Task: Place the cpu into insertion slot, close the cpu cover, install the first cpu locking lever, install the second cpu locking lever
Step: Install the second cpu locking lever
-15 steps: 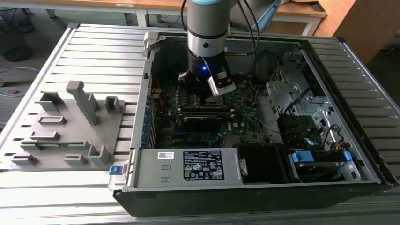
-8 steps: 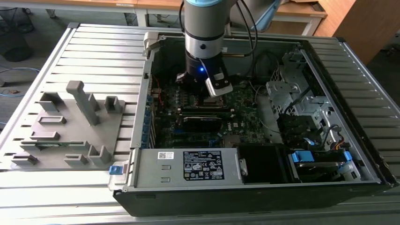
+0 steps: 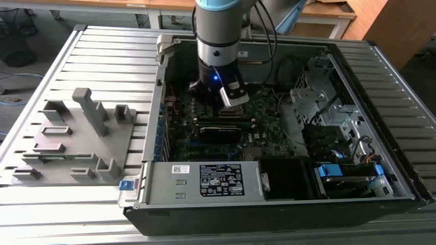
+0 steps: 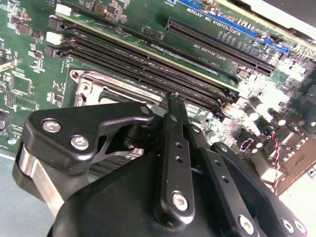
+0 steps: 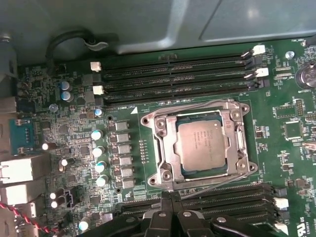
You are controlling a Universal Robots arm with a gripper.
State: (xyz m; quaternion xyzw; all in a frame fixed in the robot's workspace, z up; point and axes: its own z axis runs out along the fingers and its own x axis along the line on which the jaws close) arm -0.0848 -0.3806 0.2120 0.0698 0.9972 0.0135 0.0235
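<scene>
Grey-brown cpu (image 5: 201,143), seated under silvery cpu cover (image 5: 165,154)

My gripper (image 4: 174,106) is matt black metal, its links held by bright steel screw heads. The cpu (image 5: 201,144) has a dull grey-brown metal face with a brushed, low sheen. The cpu cover (image 5: 163,148) around it is thin silvery stamped metal, smooth and faintly reflective, as is the rim of the insertion slot (image 5: 150,120). The circuit board (image 5: 291,153) is glossy green laminate; its memory slots (image 5: 177,74) are shiny black plastic with white plastic end clips. The computer case (image 3: 354,109) is bare grey sheet metal, matt. The bench (image 3: 41,224) is ribbed, satin aluminium. On it, a tool rack (image 3: 75,138) looks like smooth grey plastic.
</scene>
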